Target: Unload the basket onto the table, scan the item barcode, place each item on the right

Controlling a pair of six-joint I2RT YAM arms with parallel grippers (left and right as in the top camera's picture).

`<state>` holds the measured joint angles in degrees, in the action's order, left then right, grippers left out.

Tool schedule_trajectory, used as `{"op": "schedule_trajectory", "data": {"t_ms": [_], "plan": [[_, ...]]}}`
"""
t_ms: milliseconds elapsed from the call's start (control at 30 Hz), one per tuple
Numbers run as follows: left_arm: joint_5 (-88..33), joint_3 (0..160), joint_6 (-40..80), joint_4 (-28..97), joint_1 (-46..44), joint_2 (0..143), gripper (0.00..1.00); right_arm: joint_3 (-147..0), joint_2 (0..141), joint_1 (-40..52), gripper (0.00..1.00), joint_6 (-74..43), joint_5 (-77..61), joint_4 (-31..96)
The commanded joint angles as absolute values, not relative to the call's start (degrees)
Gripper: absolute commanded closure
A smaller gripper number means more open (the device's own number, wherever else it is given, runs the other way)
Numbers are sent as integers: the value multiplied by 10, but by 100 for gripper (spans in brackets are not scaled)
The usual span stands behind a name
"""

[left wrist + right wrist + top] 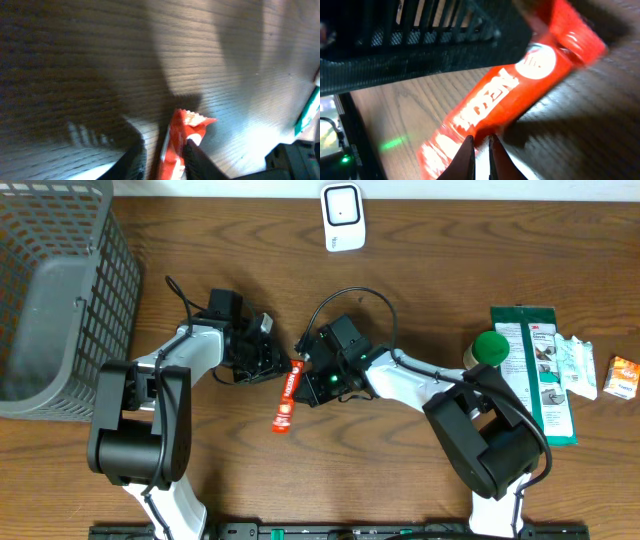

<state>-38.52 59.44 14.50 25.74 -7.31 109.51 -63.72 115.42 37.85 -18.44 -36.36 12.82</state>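
A red coffee stick (285, 395) lies on the wooden table between my two arms. My left gripper (270, 361) is low at the stick's upper end. In the left wrist view the stick's crimped end (176, 142) sits between the jaws; the right finger (197, 160) touches it and a gap shows beside the left finger (134, 161). My right gripper (306, 373) comes from the other side. Its fingertips (470, 142) are nearly together at the long edge of the stick (520, 90). Whether they pinch the wrapper I cannot tell. A white scanner (343, 217) stands at the far edge.
A grey wire basket (60, 290) fills the left end of the table. On the right are a green-capped bottle (490, 347), a green wipes pack (535, 370), white sachets (580, 365) and a small orange box (624, 377).
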Motion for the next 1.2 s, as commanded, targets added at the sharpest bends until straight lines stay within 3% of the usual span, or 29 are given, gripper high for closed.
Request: {"op": "schedule_trajectory", "data": {"t_ms": [0,100,200,300,333,400,567,767,900,1067,1167], "plan": [[-340,583,154,263,-76,1112,87,-636,1142,388,96,-183,-332,129],[-337,583,154,262,-76,1112,84,-636,1142,388,96,-182,-332,129],[-310,583,154,262,-76,1112,83,-637,1141,375,87,-197,-342,104],[-304,583,154,264,-72,1111,83,-637,1140,356,74,-210,-365,97],[-304,585,154,264,-67,1106,84,-637,1140,349,62,-210,-365,105],[-306,588,154,266,-62,1089,89,-637,1140,334,56,-210,-362,125],[-241,588,176,295,-62,1050,90,-637,1140,328,64,-246,-360,124],[-206,588,176,382,-65,1050,90,-635,1140,367,84,-311,-283,141],[-202,576,176,407,-79,1050,89,-634,1140,395,78,-312,-238,95],[-208,542,177,397,-99,1050,89,-634,1140,387,58,-310,-241,1],[-247,540,176,395,-102,1050,89,-634,1140,375,52,-268,-272,-24]]}}
